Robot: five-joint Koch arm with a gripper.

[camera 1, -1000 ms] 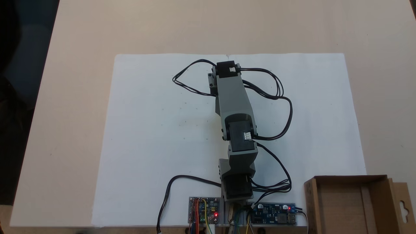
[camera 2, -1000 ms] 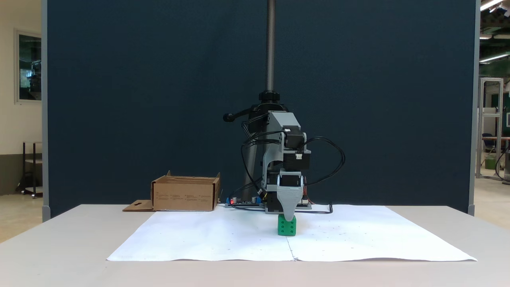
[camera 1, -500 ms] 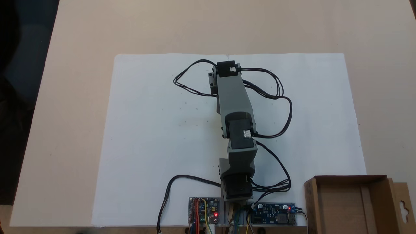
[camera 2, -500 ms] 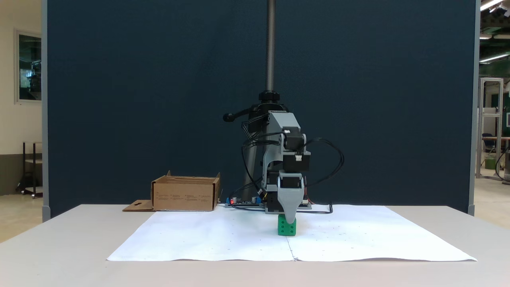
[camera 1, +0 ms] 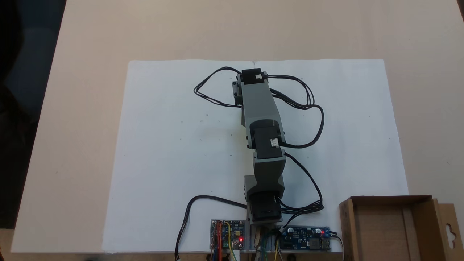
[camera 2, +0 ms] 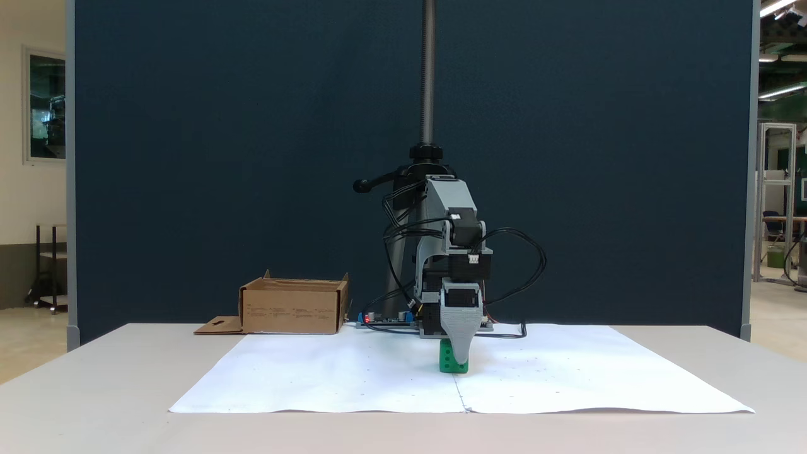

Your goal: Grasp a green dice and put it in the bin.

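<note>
Green rounded dice [camera 2: 447, 362] under grey plastic tool [camera 2: 462, 360], brown cardboard bin [camera 2: 293, 307]

A pale beige table [camera 1: 79, 43] carries a large white paper sheet [camera 1: 174, 145]. On the sheet sits the green dice [camera 2: 447, 361], with circuit boards [camera 1: 306, 238] at its near edge; the cardboard bin [camera 1: 391, 228] stands beside the sheet.

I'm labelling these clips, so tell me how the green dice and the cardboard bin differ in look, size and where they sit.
The green dice is a bright green cube with pips; the bin is plain brown cardboard. The dice is far smaller than the bin. The dice sits on the white paper, partly hidden by the tool; the bin stands apart at the paper's corner. Both rest on the table.
</note>
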